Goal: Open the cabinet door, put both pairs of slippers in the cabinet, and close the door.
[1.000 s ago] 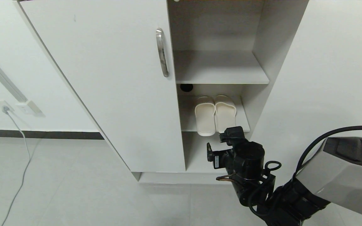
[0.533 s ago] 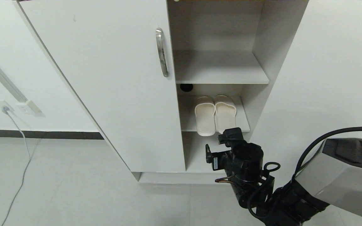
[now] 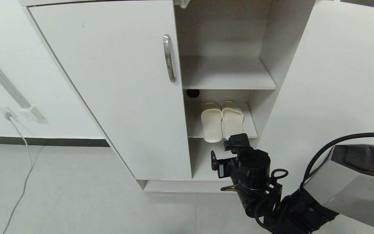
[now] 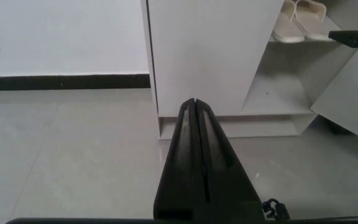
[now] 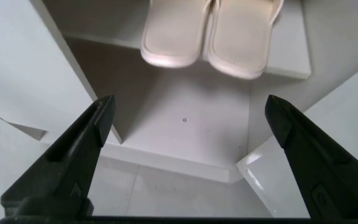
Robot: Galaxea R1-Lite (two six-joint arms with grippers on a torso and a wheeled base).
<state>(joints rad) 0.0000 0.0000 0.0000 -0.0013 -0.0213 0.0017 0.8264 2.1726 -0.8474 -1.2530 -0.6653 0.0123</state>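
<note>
A pair of cream slippers (image 3: 222, 121) (image 5: 210, 31) (image 4: 300, 18) lies side by side on the cabinet's lower shelf (image 3: 252, 130), heels toward me. The cabinet's right door (image 3: 330, 81) stands wide open and its left door (image 3: 115, 81) is closed. My right gripper (image 3: 224, 151) (image 5: 188, 109) hangs open and holds nothing, just in front of the opening and below the slippers' shelf, over the bottom compartment (image 5: 185, 124). My left gripper (image 4: 194, 102) is shut with nothing in it, above the floor in front of the closed left door.
A metal handle (image 3: 169, 58) runs down the closed door's right edge. The upper shelf (image 3: 226, 73) is bare. A wall socket with a grey cable (image 3: 6, 114) sits far left, the cable trailing over the tiled floor (image 3: 76, 201).
The head camera has shifted, moving the whole picture down a little. My right gripper has drifted slightly left in front of the cabinet. The slippers have not moved.
</note>
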